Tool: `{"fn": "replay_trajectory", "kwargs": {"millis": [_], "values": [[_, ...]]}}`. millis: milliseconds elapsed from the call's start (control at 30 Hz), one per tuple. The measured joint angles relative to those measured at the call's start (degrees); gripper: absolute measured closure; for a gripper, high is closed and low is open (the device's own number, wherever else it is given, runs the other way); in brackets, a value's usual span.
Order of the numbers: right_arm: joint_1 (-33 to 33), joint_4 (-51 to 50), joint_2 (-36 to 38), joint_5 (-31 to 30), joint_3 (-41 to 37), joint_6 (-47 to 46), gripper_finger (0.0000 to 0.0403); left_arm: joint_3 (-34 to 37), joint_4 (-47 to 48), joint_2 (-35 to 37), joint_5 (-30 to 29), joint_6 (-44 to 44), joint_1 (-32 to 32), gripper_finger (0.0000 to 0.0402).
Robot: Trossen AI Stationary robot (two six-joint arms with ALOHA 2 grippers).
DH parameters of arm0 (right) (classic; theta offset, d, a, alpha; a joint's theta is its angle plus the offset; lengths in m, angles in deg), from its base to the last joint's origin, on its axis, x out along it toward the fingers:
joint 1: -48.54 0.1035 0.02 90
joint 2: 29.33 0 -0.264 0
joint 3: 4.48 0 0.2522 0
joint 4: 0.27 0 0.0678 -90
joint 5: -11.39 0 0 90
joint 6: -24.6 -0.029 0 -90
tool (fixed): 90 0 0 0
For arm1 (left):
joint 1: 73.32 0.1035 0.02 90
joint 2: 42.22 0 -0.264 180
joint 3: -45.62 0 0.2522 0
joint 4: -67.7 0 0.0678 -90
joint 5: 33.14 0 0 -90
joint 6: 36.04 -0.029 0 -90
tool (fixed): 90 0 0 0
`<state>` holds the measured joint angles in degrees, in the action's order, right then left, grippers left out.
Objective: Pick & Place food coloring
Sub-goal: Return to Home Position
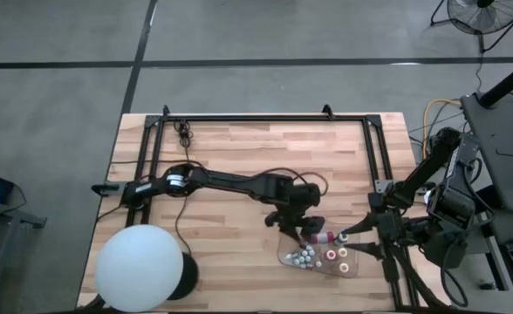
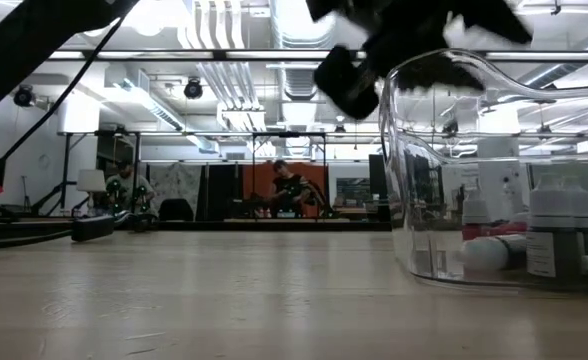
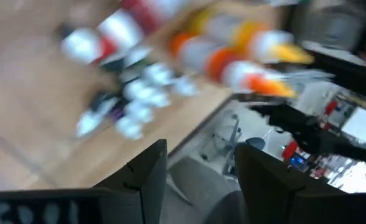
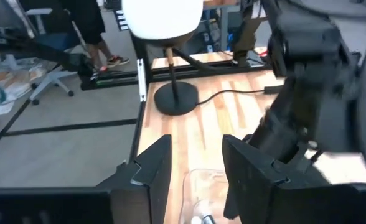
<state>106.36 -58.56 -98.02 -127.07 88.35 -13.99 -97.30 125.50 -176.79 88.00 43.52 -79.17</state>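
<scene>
The left gripper [image 3: 198, 155] hangs just above the tray [image 2: 424, 200], jaws parted a fair way with nothing between them. The bottles [image 1: 304, 257] sit inside the tray, below and just ahead of its tips. One red-capped bottle [image 1: 322, 235] lies at the tray edge nearest those jaws; I can't tell whether it is in or out. The right gripper [image 4: 197, 146] waits by the table's edge, jaws likewise apart and empty, the tray just beyond its tips.

Those bottles look featherweight, hard and smooth-sided, so I'd expect them to roll or squirt out of a pinch. Across the body just under the cap seems the safest hold. Packed this close, a neighbour could easily get nudged.

Only the high view shows how both arms stand to the tray. The low view shows the clear wall, with some bottles lying down and some upright behind it. The left wrist view shows the empty gap between its fingers, though the bottles there are a smear.
</scene>
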Motion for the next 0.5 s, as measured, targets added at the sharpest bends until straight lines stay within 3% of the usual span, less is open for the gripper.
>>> {"fn": "replay_trajectory", "kwargs": {"millis": [133, 233, 500], "values": [[0.0, 0.0, 0.0, -3.3, 0.0, 0.4, 0.0257, -5.8, 0.0, 1.0, -3.7, -9.0, 0.0, 0.0241], [0.0, 0.2, 0.0, -4.3, 0.0, 2.6, 0.0251, -1.9, -5.4, 6.1, -6.4, -14.0, 0.0, 0.0241], [0.0, 0.5, 0.1, -5.6, 0.3, 8.3, 0.0251, 7.2, -6.0, 23.6, -28.2, -36.4, -0.9, 0.0241]]}}
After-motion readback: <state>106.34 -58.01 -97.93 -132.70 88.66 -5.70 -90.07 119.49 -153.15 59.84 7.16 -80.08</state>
